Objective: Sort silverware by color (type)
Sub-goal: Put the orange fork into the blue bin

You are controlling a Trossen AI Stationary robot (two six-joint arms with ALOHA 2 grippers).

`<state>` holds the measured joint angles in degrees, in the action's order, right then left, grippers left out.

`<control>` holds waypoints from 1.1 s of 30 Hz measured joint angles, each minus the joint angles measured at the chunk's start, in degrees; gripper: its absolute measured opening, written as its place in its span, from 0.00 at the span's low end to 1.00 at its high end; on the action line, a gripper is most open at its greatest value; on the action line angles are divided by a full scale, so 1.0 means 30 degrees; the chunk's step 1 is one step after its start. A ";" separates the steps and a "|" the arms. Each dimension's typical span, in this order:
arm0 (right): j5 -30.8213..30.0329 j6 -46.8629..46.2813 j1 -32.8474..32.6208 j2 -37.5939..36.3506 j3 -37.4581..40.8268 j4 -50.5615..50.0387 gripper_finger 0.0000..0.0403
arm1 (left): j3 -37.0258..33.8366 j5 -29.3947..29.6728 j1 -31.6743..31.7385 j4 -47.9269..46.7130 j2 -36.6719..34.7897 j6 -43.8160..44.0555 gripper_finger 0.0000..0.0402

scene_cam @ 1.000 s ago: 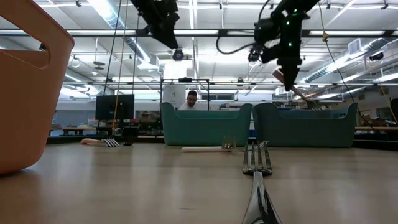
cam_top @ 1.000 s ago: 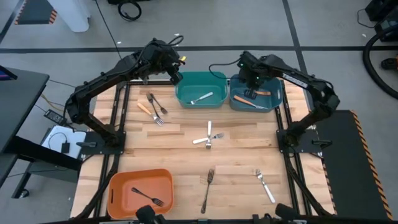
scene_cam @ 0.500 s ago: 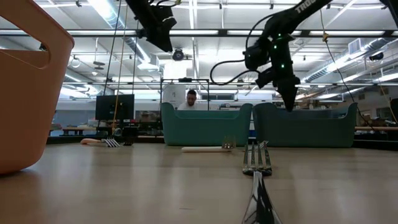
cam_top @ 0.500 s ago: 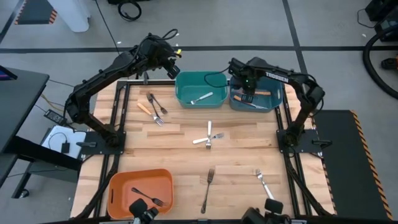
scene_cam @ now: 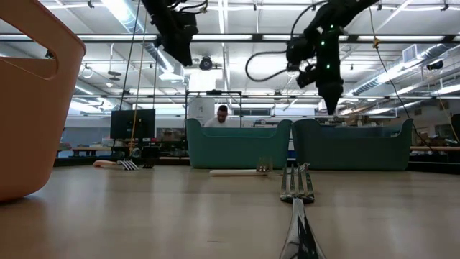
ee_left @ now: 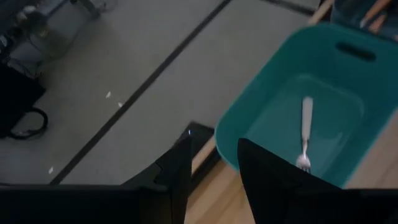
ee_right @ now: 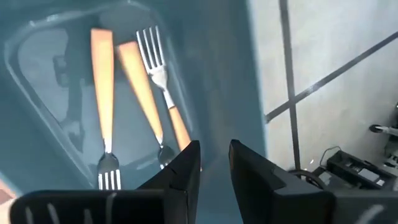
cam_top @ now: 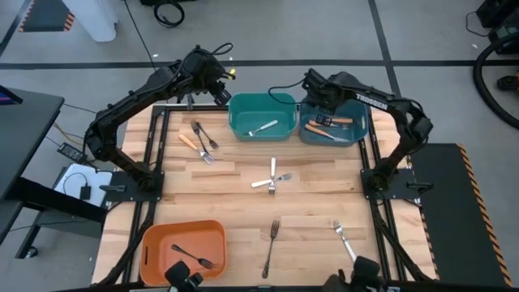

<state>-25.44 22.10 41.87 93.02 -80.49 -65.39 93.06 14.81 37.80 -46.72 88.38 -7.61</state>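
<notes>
My right gripper (cam_top: 319,96) (ee_right: 214,149) hovers over the blue-grey bin (cam_top: 362,122), open by a narrow gap and holding nothing. Three orange-handled forks (ee_right: 146,93) lie flat on that bin's floor. My left gripper (cam_top: 220,85) (ee_left: 214,146) is open and empty, raised beyond the far-left corner of the teal bin (cam_top: 261,96). That bin holds one white-handled fork (ee_left: 305,134). On the table lie an orange-handled fork (cam_top: 189,142) beside two dark forks (cam_top: 204,138), two crossed white-handled forks (cam_top: 272,177), a dark fork (cam_top: 272,243) and a white-handled fork (cam_top: 345,241).
An orange bin (cam_top: 154,243) stands at the table's near-left corner with a dark fork (cam_top: 195,259) in it. The teal and blue-grey bins sit side by side at the far edge. A person shows far behind the bins in the low view.
The orange-handled fork that hung below my right gripper has left it and now lies in the blue-grey bin. That gripper dipped toward the bin, then rose again. My left gripper has drifted from above the teal bin's corner toward the table's far-left.
</notes>
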 joint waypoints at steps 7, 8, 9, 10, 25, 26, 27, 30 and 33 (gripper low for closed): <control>0.1255 -0.2538 -0.1115 -0.2528 0.0000 0.0007 0.23 | 0.0000 -0.0007 -0.0793 -0.0682 0.0004 0.0391 0.35; 0.1618 -0.2989 -0.1326 -0.2869 0.0000 0.0043 0.23 | 0.0000 -0.0007 -0.0949 -0.0788 0.0005 0.0367 0.35; 0.2058 -0.3455 -0.1527 -0.3191 0.0000 0.0109 0.23 | 0.0000 -0.0009 -0.1106 -0.0958 0.0007 0.0338 0.35; 0.2499 -0.3944 -0.1723 -0.3494 0.0000 0.0184 0.23 | 0.0000 -0.0015 -0.1267 -0.1147 0.0007 0.0326 0.35; 0.5891 -0.9853 -0.4551 -0.5123 0.0000 0.1778 0.23 | 0.0000 -0.0036 -0.2015 -0.7069 0.0007 -0.0885 0.35; 0.5891 -0.9996 -0.4748 -0.5123 0.0000 0.1778 0.23 | 0.0000 -0.0053 -0.1798 -0.7651 0.0007 -0.0367 0.35; 0.5891 -1.0058 -0.4930 -0.5123 0.0000 0.1785 0.23 | -0.0011 -0.0172 -0.1552 -0.8099 0.0018 0.0328 0.35; 0.5891 -1.0329 -0.5406 -0.5123 0.0000 0.1878 0.23 | -0.0528 -0.1919 -0.0815 -0.8224 0.0043 0.2405 0.35; 0.5891 -1.0349 -0.5735 -0.5123 0.0000 0.2254 0.23 | -0.1190 -0.3407 -0.0418 -0.8072 0.0080 0.3327 0.35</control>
<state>-7.77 -8.95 24.67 77.65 -80.49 -58.62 89.49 4.59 36.54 -70.94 88.62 2.37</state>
